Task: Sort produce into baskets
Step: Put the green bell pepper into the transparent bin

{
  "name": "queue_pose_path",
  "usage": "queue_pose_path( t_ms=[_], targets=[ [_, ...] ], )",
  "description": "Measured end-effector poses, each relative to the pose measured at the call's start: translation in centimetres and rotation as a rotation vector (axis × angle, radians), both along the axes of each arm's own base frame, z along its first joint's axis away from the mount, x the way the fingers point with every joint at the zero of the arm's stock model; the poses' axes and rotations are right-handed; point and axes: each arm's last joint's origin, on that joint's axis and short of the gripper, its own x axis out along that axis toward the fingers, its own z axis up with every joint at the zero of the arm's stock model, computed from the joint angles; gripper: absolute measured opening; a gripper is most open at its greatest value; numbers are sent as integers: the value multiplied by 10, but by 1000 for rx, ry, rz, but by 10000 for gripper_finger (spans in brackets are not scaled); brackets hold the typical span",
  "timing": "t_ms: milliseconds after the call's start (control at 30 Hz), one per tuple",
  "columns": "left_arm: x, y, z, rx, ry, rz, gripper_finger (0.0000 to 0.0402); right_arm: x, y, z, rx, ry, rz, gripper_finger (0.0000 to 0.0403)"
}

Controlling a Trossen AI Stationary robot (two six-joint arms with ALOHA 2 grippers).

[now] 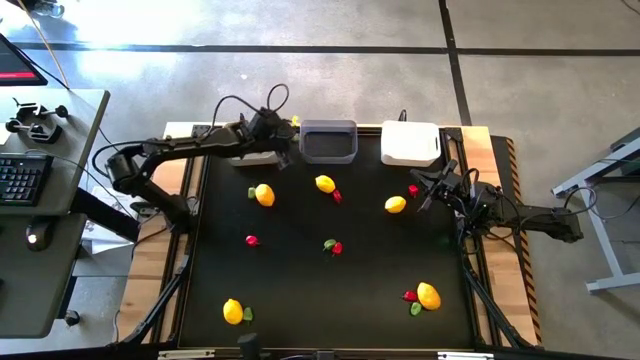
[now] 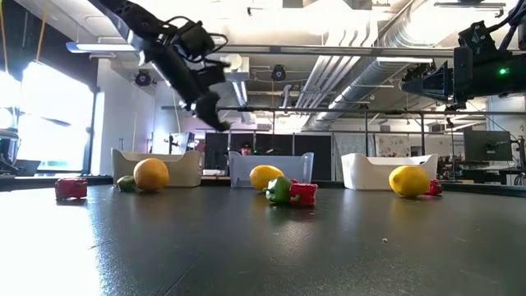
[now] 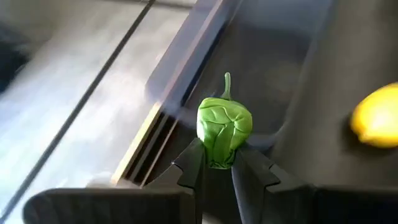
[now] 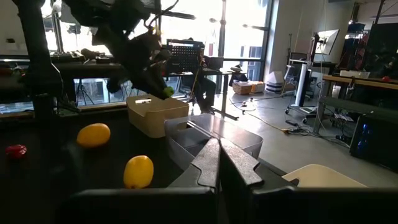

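Observation:
My left gripper (image 1: pixel 284 152) is up in the air at the table's far edge, between the cream-white bin (image 1: pixel 255 152) and the dark grey bin (image 1: pixel 328 141), shut on a small green pepper-like piece (image 3: pixel 224 127). That piece also shows in the right wrist view (image 4: pixel 166 92). The white bin (image 1: pixel 410 143) stands at the far right. My right gripper (image 4: pixel 219 158) is shut and empty, above the mat in front of the white bin (image 1: pixel 433 188). Lemons (image 1: pixel 264 195) (image 1: pixel 325 184) (image 1: pixel 396 204), red pieces (image 1: pixel 251 240) and green pieces (image 1: pixel 329 244) lie scattered on the black mat. My left gripper pinches the green piece's body (image 3: pixel 217 158) between its two fingertips, at the end opposite the stem. The stem (image 3: pixel 227 84) points away from the fingers. The fingers slant downward, as the low view shows (image 2: pixel 215 115). The piece is lifted clear of the table and the bins.
More produce lies near the front edge: a lemon with a green piece (image 1: pixel 233 311) at the left, and a lemon with red and green pieces (image 1: pixel 428 295) at the right. A desk with a keyboard (image 1: pixel 20 178) stands left of the table.

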Motion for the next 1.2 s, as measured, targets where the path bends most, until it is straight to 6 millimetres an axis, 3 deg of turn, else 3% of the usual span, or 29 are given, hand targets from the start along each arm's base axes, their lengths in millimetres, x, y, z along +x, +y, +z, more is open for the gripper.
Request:
queue_pose_path(
  t_ms=[167, 333, 567, 833, 1200],
  targets=[
    [28, 10, 8, 39, 16, -81, 46, 0, 0, 0, 0, -1, 0, 0],
    [56, 29, -6, 10, 128, -141, 46, 0, 0, 0, 0, 0, 0, 0],
    [78, 55, -20, 1, 263, -199, 46, 0, 0, 0, 0, 0, 0, 0],
    [92, 72, -37, -72, 338, -260, 46, 0, 0, 0, 0, 0, 0, 0],
    [95, 71, -45, -115, 355, -320, 46, 0, 0, 0, 0, 0, 0, 0]
  ],
)
